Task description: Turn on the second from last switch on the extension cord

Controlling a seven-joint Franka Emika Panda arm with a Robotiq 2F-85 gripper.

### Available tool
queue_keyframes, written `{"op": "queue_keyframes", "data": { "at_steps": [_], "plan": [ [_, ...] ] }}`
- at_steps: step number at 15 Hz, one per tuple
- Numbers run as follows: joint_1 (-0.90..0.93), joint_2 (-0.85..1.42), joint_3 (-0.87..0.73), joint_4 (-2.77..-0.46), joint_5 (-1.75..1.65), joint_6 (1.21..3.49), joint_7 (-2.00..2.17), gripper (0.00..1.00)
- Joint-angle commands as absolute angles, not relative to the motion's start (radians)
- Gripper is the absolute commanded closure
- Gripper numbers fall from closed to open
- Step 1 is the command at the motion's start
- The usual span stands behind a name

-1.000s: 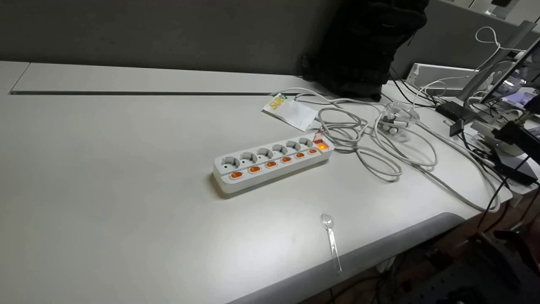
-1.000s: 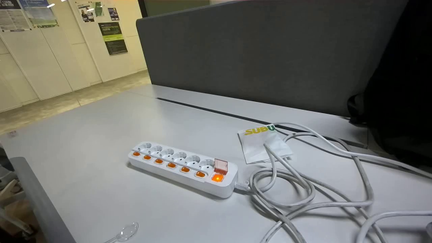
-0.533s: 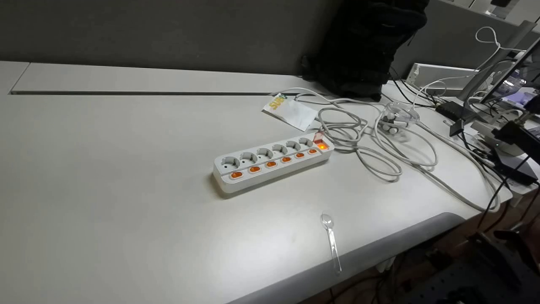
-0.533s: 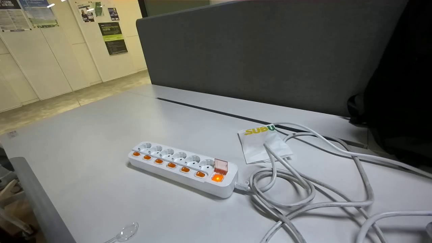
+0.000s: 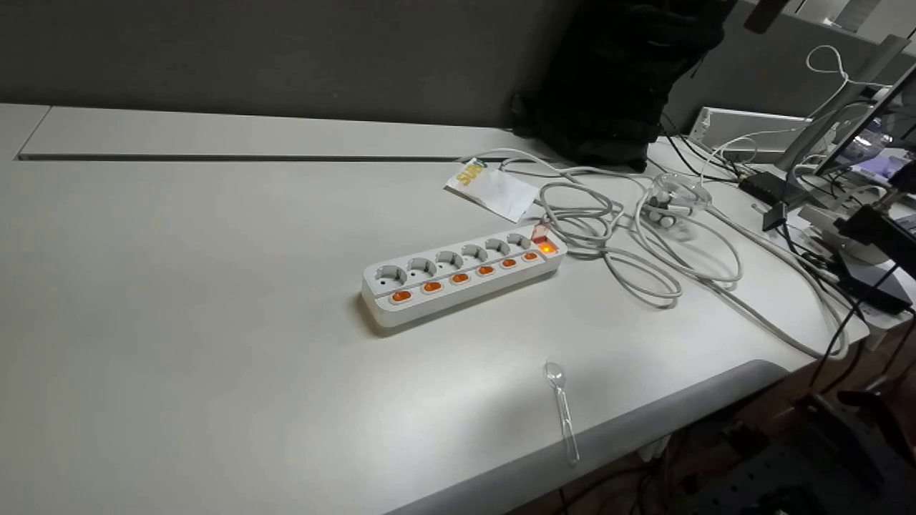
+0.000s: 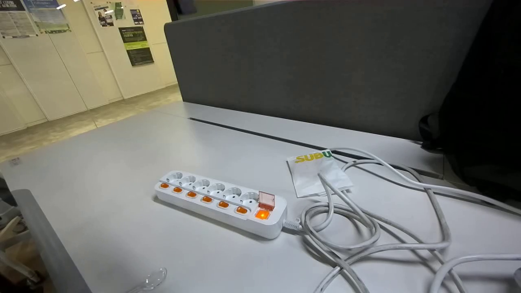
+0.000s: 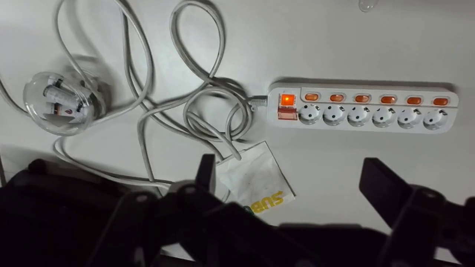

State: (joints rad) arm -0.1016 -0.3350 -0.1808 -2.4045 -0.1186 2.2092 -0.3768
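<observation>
End effector (image 7: 289, 162) spread wide; extension cord (image 7: 363, 106) well apart.

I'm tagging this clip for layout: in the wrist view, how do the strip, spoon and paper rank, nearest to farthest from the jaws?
1. Paper: lower middle, pictured in the gap between the open jaws.
2. Strip: upper right, above and right of the paper.
3. Spoon: at the top edge, right of centre, only one rounded end showing.

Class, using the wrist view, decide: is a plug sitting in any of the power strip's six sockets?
No: all six sockets on the extension cord stand open, their round recesses showing with nothing inserted.
</observation>
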Motion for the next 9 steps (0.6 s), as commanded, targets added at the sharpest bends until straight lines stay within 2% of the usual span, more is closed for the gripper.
{"op": "queue_keyframes", "data": {
  "at_steps": [1, 4, 5, 6, 9],
  "plan": [
    [-0.074, -0.302, -0.139, -2.473, -0.130, 2.308, -0.345, 0.00],
    [-0.051, -0.256, -0.109, -2.515, -0.132, 2.360, -0.351, 0.00],
    [-0.046, -0.239, -0.101, -2.525, -0.134, 2.377, -0.350, 0.25],
    [-0.041, -0.217, -0.096, -2.535, -0.131, 2.400, -0.355, 0.26],
    [-0.038, -0.154, -0.084, -2.554, -0.137, 2.456, -0.354, 0.47]
  ]
}}
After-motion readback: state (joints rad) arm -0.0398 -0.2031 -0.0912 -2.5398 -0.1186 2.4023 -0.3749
